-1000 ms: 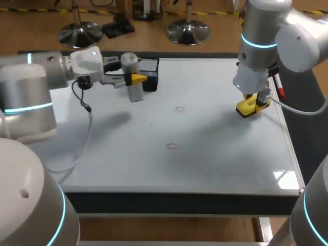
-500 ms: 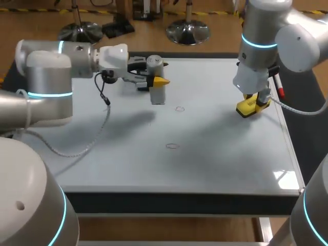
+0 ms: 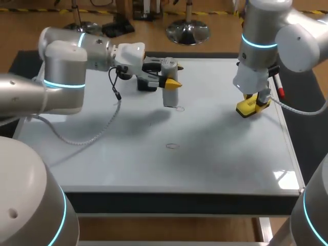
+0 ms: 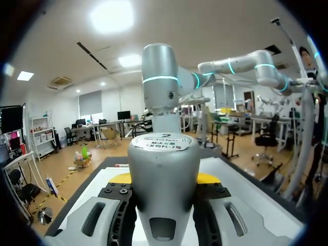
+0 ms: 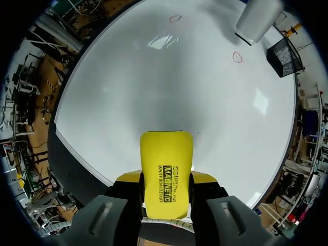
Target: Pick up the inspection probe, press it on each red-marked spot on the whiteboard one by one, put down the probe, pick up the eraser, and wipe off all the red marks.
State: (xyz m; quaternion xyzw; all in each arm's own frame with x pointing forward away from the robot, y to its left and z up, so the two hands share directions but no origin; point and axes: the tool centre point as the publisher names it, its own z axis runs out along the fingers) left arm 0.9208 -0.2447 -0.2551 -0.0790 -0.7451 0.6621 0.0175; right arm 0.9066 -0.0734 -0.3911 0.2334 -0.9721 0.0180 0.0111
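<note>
The grey cylindrical probe [image 3: 170, 89] hangs upright over the whiteboard [image 3: 220, 159], and my left gripper [image 3: 171, 82] is shut on it from the side. Its lower end sits just left of the far red ring [image 3: 179, 108]. A second red ring [image 3: 172, 146] lies nearer the front. In the left wrist view the probe [image 4: 164, 189] fills the gap between the fingers. My right gripper [image 3: 251, 106] is shut on the yellow eraser [image 3: 247, 107] low over the board's right side. The right wrist view shows the eraser [image 5: 166, 164] between its fingers, with both rings [image 5: 237, 57] [image 5: 175, 18] and the probe [image 5: 258, 20] ahead.
A black mesh basket [image 3: 146, 84] stands at the board's far side, partly behind my left gripper. A red marker pen [image 3: 280, 90] lies along the right edge. The left arm's cable [image 3: 97, 130] hangs down over the board's left half.
My left arm has carried the probe rightward, from beside the basket to just left of the far red ring. The right arm and the eraser have not moved.
</note>
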